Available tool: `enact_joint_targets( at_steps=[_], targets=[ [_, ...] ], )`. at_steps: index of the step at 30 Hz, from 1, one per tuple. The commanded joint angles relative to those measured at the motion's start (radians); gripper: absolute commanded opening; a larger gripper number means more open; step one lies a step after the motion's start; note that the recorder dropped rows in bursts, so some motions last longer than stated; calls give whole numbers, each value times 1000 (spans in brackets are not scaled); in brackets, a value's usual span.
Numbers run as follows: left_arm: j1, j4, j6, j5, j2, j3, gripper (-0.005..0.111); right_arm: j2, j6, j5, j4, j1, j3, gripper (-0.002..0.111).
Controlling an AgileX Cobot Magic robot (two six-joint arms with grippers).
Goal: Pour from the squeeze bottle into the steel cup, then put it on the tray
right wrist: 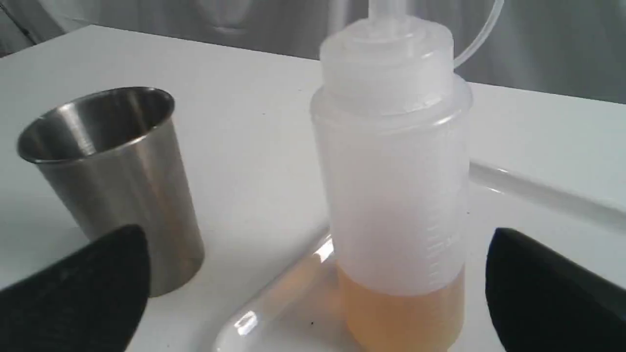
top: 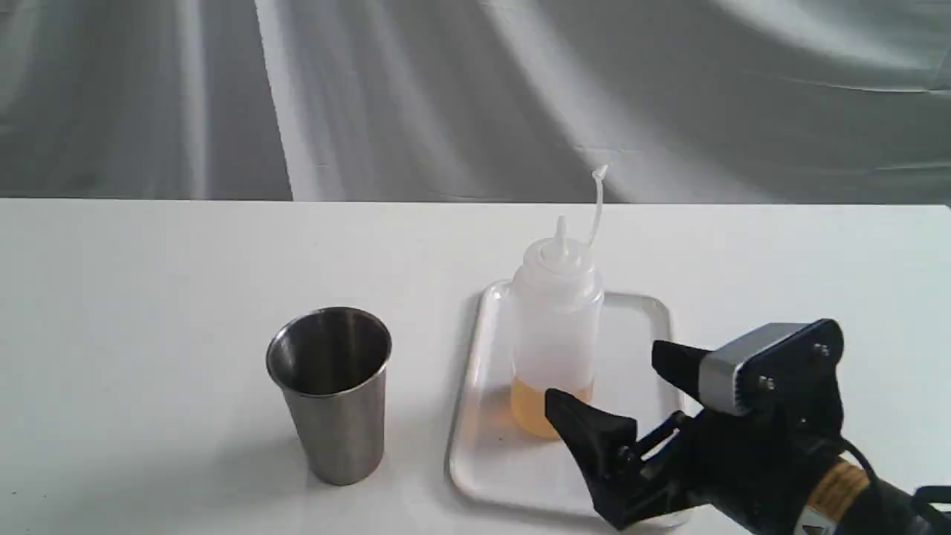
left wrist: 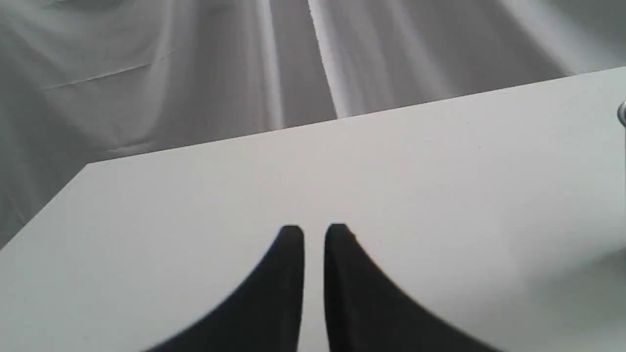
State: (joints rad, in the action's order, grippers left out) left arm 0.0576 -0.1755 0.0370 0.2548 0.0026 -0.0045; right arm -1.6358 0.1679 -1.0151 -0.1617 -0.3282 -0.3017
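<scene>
The squeeze bottle (top: 556, 327) stands upright on the white tray (top: 635, 327), with amber liquid at its bottom and its cap strap curling up. My right gripper (top: 605, 374) is open at the tray's near right side. In the right wrist view its fingers (right wrist: 88, 288) are spread wide on either side of the bottle (right wrist: 396, 195), and neither touches it. The steel cup (top: 333, 394) stands upright on the table to the left of the tray; its contents cannot be seen. My left gripper (left wrist: 314, 227) is shut over bare table, holding nothing, and is out of the exterior view.
The white table (top: 148, 297) ends at a straight far edge, with a grey draped cloth (top: 446, 89) behind it. A metallic sliver (left wrist: 622, 115) shows at the edge of the left wrist view.
</scene>
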Motion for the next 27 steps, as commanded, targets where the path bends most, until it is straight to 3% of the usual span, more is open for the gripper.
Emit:
enact_joint_targets(
  at_steps=[1,8,16,19,22,27],
  targets=[
    [2,0,-6,-12,-3,4,8,106,30,27,-15,3,49,92],
    [2,0,-6,-12,-3,4,8,314,138,57,-30,3,130,92],
    [2,0,-6,-12,-3,4,8,472,208,65,-204,1,153,91],
    [2,0,-6,-12,-3,4,8,509,241,81,-237,1,153,85],
    [2,0,-6,-12,-3,4,8,542,241,116,-257,1,153,62],
    [2,0,-6,-12,-3,4,8,584,241,186,-257,1,160,8]
  ],
)
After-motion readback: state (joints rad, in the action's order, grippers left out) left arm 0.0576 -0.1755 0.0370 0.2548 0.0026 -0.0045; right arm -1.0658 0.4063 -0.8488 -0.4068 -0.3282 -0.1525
